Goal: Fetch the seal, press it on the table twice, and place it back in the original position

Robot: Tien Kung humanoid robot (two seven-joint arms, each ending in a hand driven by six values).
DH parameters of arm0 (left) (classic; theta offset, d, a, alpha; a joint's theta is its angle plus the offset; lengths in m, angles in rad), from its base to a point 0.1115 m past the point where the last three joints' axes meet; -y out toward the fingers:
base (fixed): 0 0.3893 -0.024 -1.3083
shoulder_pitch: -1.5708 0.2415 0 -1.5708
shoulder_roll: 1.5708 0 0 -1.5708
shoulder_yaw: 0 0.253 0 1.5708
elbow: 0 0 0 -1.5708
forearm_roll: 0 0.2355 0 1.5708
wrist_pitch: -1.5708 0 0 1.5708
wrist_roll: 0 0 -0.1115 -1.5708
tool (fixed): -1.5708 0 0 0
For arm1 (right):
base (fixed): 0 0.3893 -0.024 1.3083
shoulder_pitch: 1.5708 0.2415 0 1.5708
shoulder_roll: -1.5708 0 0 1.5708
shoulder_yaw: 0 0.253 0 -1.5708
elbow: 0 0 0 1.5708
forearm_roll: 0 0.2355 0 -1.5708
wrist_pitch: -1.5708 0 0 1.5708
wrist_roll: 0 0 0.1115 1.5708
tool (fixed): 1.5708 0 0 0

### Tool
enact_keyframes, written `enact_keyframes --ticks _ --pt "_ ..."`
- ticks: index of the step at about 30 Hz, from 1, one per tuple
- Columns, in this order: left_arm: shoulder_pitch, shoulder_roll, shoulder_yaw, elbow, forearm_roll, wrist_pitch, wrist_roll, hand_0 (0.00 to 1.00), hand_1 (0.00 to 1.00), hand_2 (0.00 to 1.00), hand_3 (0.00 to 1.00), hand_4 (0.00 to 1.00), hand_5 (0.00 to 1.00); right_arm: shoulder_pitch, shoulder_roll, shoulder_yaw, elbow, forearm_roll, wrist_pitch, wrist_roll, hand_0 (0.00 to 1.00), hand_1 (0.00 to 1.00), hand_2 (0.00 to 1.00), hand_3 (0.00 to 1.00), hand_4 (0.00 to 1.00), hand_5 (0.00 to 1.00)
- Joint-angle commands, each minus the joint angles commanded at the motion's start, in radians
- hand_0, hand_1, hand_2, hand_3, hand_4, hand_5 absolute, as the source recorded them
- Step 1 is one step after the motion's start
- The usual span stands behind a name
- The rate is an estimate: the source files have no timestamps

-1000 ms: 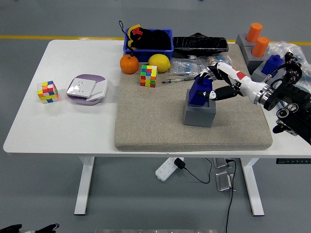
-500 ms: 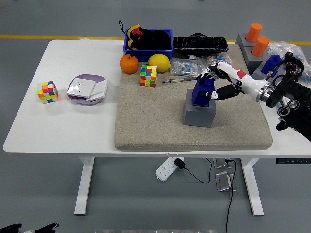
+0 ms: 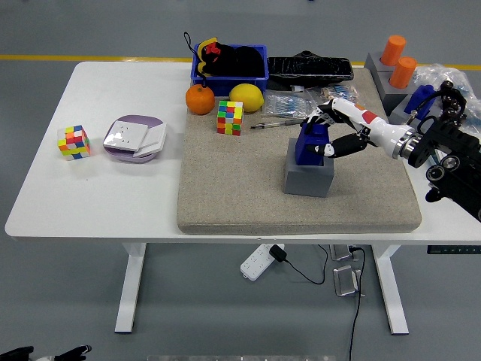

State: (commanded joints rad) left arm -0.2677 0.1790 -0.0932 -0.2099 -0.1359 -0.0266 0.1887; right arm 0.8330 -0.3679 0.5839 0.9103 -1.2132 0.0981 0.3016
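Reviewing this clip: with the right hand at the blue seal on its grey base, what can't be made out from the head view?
- Whether the right hand truly grips the blue seal: its fingers cover the seal's top and far side.
- Whether the seal is seated in the grey base or slightly lifted: the joint is too small to tell.
- The seal's stamping face: hidden by the base.
- Most of the left hand: outside the picture.

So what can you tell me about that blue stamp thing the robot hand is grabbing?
The blue seal is a chunky, plastic-looking block, standing upright in a grey base on the beige mat. The robot's right hand wraps its fingers around the top of it. Nothing else touches it.
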Motion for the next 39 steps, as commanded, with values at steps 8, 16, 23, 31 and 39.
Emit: enact_keyframes --ticks 8,16,23,31,39 --pt "0.000 0.002 -0.002 0.000 0.003 0.000 0.001 0.814 0.786 0.764 0.801 0.689 0.410 0.012 -0.003 -0.010 -0.003 -0.026 -0.001 0.002 0.524 0.394 0.413 0.420 0.683 0.002" --pt "0.001 0.001 -0.002 0.000 0.002 0.000 0.001 0.814 0.786 0.764 0.800 0.689 0.410 0.018 -0.006 -0.021 -0.008 -0.048 -0.003 0.002 0.523 0.394 0.411 0.419 0.682 0.002" --pt "0.001 0.001 0.002 0.000 -0.002 0.000 -0.001 0.814 0.786 0.764 0.800 0.689 0.410 0.018 -0.003 -0.023 -0.008 -0.057 -0.002 -0.007 0.523 0.394 0.410 0.419 0.684 0.002" --pt "0.002 0.002 -0.002 0.001 0.003 0.000 0.001 0.814 0.786 0.764 0.800 0.689 0.410 0.016 0.004 -0.013 -0.006 -0.062 -0.010 -0.024 0.514 0.391 0.409 0.416 0.686 0.002" --pt "0.002 0.002 0.000 0.001 0.001 0.000 0.000 0.814 0.786 0.764 0.800 0.689 0.410 0.016 0.013 -0.009 -0.006 -0.083 -0.016 -0.055 0.510 0.392 0.409 0.425 0.695 0.002"
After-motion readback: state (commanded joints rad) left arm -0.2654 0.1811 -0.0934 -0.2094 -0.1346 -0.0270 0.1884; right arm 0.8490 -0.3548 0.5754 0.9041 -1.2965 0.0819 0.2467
